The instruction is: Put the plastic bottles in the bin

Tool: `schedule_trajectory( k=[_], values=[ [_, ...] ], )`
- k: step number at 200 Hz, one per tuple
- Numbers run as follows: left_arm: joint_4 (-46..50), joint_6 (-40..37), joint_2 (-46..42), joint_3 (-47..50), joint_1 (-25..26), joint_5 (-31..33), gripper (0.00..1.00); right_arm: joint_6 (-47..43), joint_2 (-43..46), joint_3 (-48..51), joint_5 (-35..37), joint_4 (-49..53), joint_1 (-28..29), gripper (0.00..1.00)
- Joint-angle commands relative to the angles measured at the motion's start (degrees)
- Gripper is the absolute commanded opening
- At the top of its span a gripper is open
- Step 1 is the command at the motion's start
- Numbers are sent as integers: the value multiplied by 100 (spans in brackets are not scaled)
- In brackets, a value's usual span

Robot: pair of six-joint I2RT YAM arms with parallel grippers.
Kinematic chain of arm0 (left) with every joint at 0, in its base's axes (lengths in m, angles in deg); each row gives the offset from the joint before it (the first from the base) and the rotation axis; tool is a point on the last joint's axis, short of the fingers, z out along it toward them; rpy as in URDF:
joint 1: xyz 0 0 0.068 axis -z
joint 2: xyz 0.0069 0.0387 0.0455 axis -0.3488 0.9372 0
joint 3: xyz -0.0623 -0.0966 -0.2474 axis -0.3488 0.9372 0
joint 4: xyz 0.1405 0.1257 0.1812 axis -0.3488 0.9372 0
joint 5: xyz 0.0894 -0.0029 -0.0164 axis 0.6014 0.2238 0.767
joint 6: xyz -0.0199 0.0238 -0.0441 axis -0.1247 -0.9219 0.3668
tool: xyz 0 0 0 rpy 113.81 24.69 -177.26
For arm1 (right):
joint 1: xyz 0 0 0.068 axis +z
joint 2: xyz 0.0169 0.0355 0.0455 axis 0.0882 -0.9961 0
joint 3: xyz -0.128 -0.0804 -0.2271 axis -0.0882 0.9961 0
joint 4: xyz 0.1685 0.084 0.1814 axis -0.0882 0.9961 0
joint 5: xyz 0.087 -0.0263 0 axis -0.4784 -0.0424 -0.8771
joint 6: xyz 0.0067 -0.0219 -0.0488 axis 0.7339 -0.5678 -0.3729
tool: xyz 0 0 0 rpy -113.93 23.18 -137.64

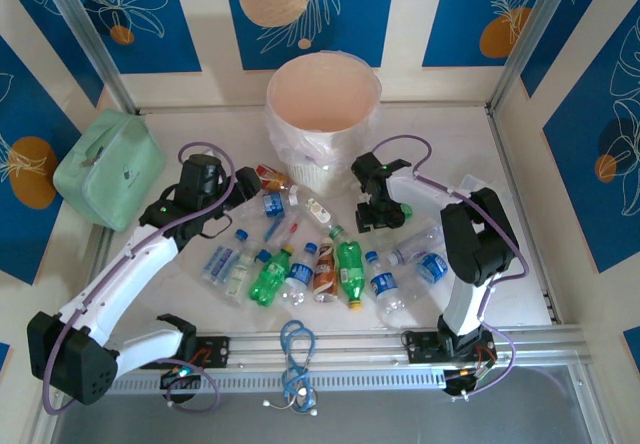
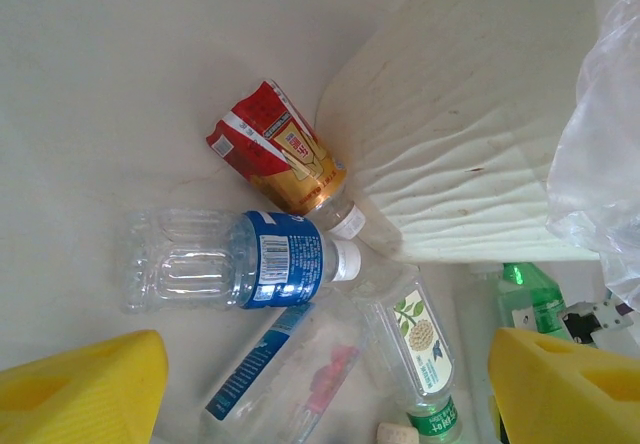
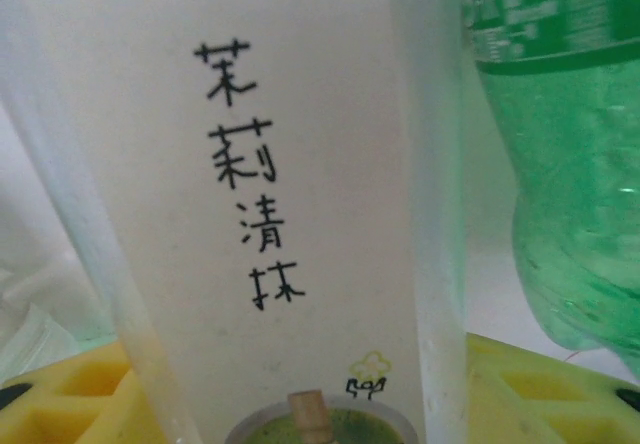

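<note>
The left wrist view shows the left pincer [image 2: 322,389] wide open and empty over plastic bottles [image 2: 240,261] just beside the bin [image 2: 470,144]. The right wrist view shows a white-labelled bottle [image 3: 270,214] inside the right pincer [image 3: 300,404]; gripped or not, I cannot tell.

Plastic bottles [image 1: 350,269] clear and glossy — the white-labelled bottle [image 3: 300,164] wears a matt sleeve; bin [image 2: 470,134] matt, faintly rippled; its liner [image 2: 600,114] thin, crinkled, translucent film.
</note>
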Motion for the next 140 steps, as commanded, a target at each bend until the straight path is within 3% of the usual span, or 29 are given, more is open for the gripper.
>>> schedule_trajectory(
  k=[1, 75, 97, 125, 129, 140],
  values=[
    [-87, 63, -134, 58, 34, -100, 83, -36, 323, -141, 87, 159, 95, 56],
    [403, -295, -6, -594, 34, -128, 85, 207, 1262, -300, 209, 837, 442, 51],
    [734, -633, 275, -1188, 34, -460, 85, 381, 1597, -381, 250, 1094, 721, 51],
    [656, -778, 426, -1484, 37, -1065, 93, 627, 1968, -495, 120, 1370, 1045, 50],
    [646, -778, 460, -1535, 34, -1173, 99, 649, 2027, -512, 94, 1402, 1098, 50],
    [582, -749, 559, -1669, 34, -1621, 100, 692, 2159, -569, -63, 1460, 1253, 50]
  ],
)
